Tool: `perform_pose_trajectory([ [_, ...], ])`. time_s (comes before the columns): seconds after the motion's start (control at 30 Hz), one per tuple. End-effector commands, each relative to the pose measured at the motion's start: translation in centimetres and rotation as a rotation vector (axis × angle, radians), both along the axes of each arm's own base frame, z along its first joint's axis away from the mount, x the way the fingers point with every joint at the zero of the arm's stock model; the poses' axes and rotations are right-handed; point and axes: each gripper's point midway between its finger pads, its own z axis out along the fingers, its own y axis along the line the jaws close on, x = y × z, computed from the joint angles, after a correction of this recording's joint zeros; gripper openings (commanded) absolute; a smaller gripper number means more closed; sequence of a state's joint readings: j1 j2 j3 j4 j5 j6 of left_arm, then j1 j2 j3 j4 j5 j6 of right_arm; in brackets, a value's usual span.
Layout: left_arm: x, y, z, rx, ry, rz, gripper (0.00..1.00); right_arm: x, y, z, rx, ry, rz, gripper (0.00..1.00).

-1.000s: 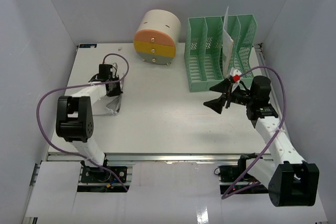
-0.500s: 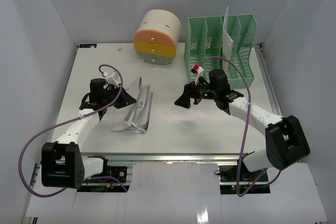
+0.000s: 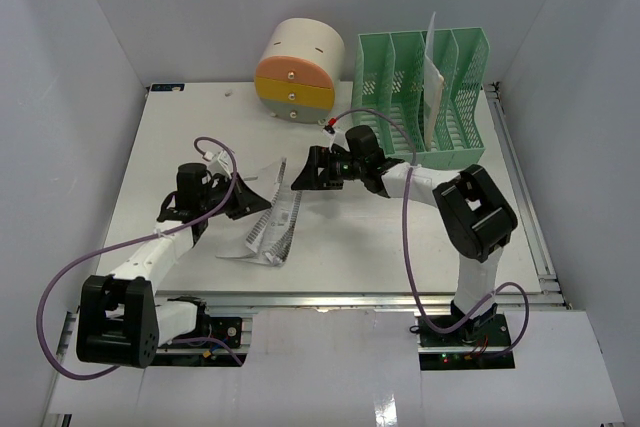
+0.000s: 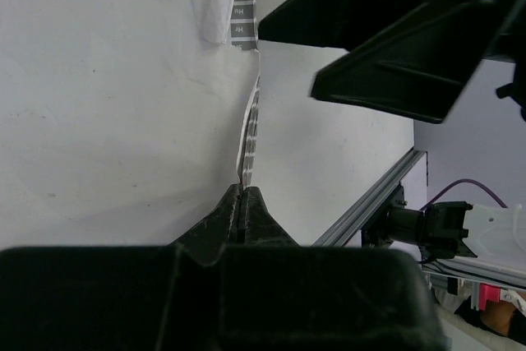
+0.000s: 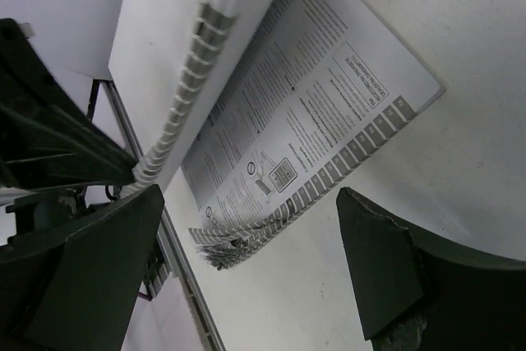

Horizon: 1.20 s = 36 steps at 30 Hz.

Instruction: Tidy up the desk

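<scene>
Two tools over the desk (image 3: 350,247): left tool (image 4: 243,196) clenched on booklet (image 3: 275,232), right tool (image 5: 248,203) released.

The left arm (image 3: 150,257) and right arm (image 3: 475,212) wore white shells between chunky black joints. A purple cable (image 3: 60,292) hung behind the left gripper (image 4: 244,199). Another, behind the right gripper (image 3: 300,172), carried a red connector (image 3: 328,125). The fingers (image 5: 386,269) were matte black wedges.

A booklet (image 3: 272,232) is held up over the middle of the desk (image 3: 360,247). Drawers (image 3: 300,72) are standing at the far edge behind it; a rack (image 3: 378,97) is sitting just right of them, holding papers (image 3: 432,72) in one slot.
</scene>
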<state>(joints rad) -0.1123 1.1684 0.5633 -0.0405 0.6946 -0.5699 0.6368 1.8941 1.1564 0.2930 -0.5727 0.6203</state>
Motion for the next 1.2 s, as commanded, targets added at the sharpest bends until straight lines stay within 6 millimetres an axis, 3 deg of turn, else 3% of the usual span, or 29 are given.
perform_pose_trajectory([
  [0.0, -0.2, -1.0, 2.3, -0.057, -0.085, -0.039, 0.0, 0.4, 3.7, 2.6, 0.103, 0.001, 0.026, 0.95],
  [0.1, -0.4, -1.0, 1.8, -0.058, -0.077, -0.039, 0.0, 0.4, 5.5, 3.3, 0.135, 0.007, 0.052, 0.99],
  [0.2, -0.5, -1.0, 1.4, -0.058, -0.069, -0.038, 0.0, 0.1, 6.2, 3.1, 0.151, 0.038, 0.065, 0.95],
  [0.43, -0.6, -0.9, 0.7, -0.053, -0.064, -0.037, 0.0, -0.4, 4.6, 3.6, 0.138, -0.027, 0.02, 0.92],
  [0.53, -0.6, -1.0, 0.6, -0.062, -0.066, -0.04, 0.0, -0.2, 4.9, 3.6, 0.135, -0.022, 0.014, 0.91],
  [0.67, -0.7, -1.1, 0.8, -0.074, -0.068, -0.04, 0.0, 0.4, 6.2, 1.8, 0.122, 0.041, 0.001, 0.87],
  [0.87, -0.8, -1.1, 0.8, -0.075, -0.07, -0.03, 0.0, 0.3, 9.3, 0.8, 0.13, 0.059, 0.044, 0.66],
  [0.97, -0.8, -1.0, 0.8, -0.075, -0.066, -0.028, 0.0, -0.1, 9.8, 0.6, 0.134, 0.057, 0.065, 0.36],
  [1.03, -0.8, -0.9, 0.8, -0.07, -0.07, -0.021, 0.28, 0.2, 9.4, 0.5, 0.126, 0.049, 0.044, 0.24],
  [1.17, -0.5, -0.4, 1.6, -0.029, -0.123, -0.005, 0.68, 0.4, 7.6, 1.0, 0.161, 0.006, 0.04, 0.09],
])
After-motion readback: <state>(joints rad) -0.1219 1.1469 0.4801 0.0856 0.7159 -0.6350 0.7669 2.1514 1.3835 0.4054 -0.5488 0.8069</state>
